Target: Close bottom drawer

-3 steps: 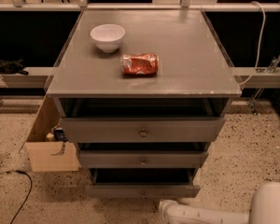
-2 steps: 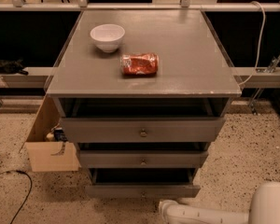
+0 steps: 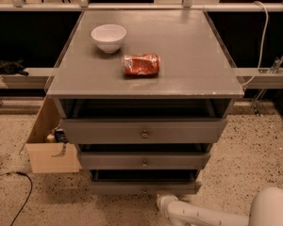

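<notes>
The bottom drawer [image 3: 127, 188], lowest of 3 in the grey bench [image 3: 193, 60], stands slightly open, its front running left to right. The tool [image 3: 163, 202] sits low, just before that front and right of its knob; whether it is apart or together cannot be told. On top: 1 bowl [image 3: 108, 36], 1 red can [image 3: 140, 64].

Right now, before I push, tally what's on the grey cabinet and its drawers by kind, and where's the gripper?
Grey knobbed drawers: 3 (top drawer, middle drawer, bottom drawer)
White round bowl: 1
Red crumpled can: 1
Total: 5
Gripper: low by the bottom drawer's front, at the frame's bottom edge.
</notes>
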Action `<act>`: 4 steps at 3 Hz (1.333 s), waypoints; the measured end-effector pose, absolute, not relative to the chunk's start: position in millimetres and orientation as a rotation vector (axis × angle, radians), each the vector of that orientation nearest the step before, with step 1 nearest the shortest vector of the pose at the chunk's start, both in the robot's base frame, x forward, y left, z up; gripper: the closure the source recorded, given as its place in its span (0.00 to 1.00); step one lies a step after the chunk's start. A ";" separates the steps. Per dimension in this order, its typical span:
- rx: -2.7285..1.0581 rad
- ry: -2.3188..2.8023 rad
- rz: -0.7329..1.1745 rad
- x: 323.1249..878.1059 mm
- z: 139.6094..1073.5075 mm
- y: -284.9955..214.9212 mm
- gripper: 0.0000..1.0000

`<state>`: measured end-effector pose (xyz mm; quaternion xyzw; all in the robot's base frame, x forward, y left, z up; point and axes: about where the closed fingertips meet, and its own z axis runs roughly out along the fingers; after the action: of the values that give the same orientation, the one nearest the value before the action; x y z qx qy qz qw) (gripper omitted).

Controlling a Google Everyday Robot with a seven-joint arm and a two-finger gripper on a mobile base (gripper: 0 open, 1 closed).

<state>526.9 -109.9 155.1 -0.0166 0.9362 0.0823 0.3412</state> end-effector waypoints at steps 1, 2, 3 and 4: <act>-0.064 2.429 0.206 540.4 152.2 -101.8 1.00; -0.077 2.441 0.204 550.7 148.2 -99.7 1.00; -0.083 2.449 0.185 578.4 146.0 -92.4 1.00; -0.086 2.451 0.177 582.7 145.5 -89.4 1.00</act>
<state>582.7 -89.4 145.5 -0.0329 0.9393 0.0678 0.3346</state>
